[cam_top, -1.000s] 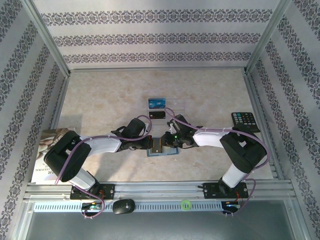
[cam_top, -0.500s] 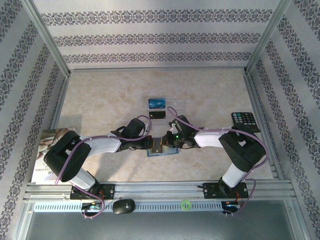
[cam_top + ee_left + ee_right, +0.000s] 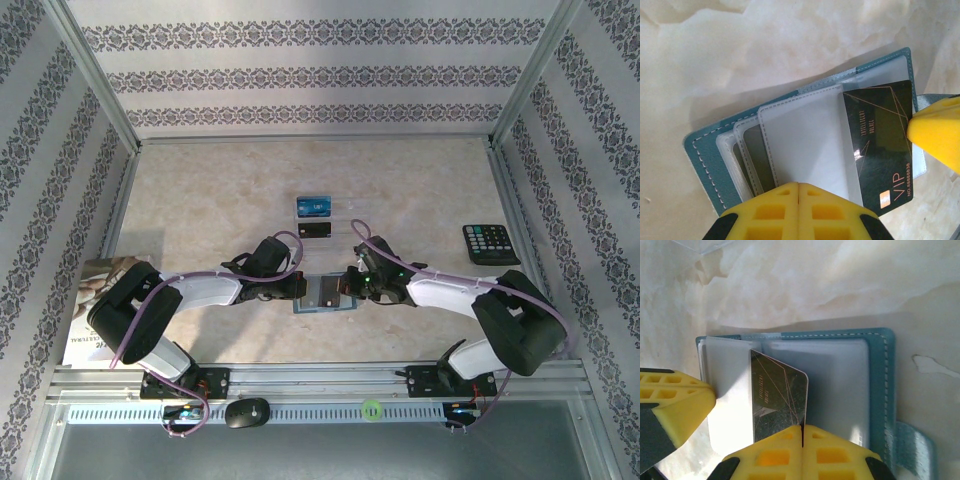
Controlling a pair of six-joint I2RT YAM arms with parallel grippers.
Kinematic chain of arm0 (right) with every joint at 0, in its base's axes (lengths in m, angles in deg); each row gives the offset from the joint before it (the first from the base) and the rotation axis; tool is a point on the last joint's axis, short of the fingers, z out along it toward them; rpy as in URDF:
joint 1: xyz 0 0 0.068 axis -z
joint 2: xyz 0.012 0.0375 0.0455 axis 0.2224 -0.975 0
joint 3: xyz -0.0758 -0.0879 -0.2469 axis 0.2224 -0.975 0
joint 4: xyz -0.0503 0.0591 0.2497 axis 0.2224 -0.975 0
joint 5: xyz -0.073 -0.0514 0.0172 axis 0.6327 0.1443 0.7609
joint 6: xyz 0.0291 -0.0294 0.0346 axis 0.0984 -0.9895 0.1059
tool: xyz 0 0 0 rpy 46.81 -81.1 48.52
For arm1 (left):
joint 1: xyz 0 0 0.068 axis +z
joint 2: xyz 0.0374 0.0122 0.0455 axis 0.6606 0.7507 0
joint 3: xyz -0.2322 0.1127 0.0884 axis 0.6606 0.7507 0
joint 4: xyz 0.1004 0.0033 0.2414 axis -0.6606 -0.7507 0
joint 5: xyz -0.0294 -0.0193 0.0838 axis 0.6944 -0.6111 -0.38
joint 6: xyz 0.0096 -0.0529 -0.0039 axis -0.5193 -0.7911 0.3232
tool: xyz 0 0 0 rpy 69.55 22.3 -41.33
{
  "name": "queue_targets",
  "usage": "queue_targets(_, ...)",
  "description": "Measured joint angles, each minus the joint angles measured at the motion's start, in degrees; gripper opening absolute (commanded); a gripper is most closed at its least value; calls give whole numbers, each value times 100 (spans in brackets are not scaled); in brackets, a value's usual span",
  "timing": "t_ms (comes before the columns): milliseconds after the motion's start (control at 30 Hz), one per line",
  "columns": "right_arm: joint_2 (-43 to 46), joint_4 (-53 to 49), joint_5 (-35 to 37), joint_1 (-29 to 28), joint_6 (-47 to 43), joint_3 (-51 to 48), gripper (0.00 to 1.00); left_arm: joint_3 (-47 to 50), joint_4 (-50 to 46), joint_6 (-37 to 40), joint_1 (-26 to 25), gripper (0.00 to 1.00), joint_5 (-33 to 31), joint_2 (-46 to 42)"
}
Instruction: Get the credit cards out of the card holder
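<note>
We log blue card (image 3: pixel 313 206) and black card (image 3: pixel 315 229) already out on table (image 3: pixel 200 200), card holder (image 3: pixel 880 380) open between the arms, left pincer (image 3: pixel 798 187) shut at its sleeves, right pincer (image 3: pixel 802 432) clamped on half-drawn dark VIP card (image 3: pixel 777 395).

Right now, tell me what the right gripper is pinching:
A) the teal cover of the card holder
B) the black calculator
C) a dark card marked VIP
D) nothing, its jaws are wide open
C: the right gripper is shut on the edge of the dark VIP card, which sticks partway out of a clear sleeve of the open card holder.
</note>
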Motion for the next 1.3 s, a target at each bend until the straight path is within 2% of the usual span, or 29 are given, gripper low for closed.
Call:
queue_targets(33,15,-52,22,-2,-20,0,0,0,0,0,0,0,0,0)
queue_targets(100,17,-122,46,-35,-76,15,13,0,0,0,0,0,4,0)
queue_targets(167,17,-114,39,-76,-131,39,21,0,2,0,0,0,7,2)
queue_targets(400,-129,87,-240,-162,-264,175,28,0,11,0,2,0,24,7)
queue_targets(533,-280,256,-387,-162,-258,177,24,0,17,2,2,0,42,15)
queue_targets(700,-352,280,-422,-157,-238,177,3,0,20,2,2,0,68,20)
queue_targets(767,-348,317,-424,-157,-221,177,0,0,20,0,2,0,68,17)
queue_targets(867,-284,317,-420,-155,-192,168,0,0,20,0,2,0,70,20)
queue_targets(1100,-39,284,-411,-181,-247,157,20,-4,39,2,2,0,136,42)
queue_targets(1300,-120,273,-431,-267,-258,245,22,-4,66,2,2,0,164,61)
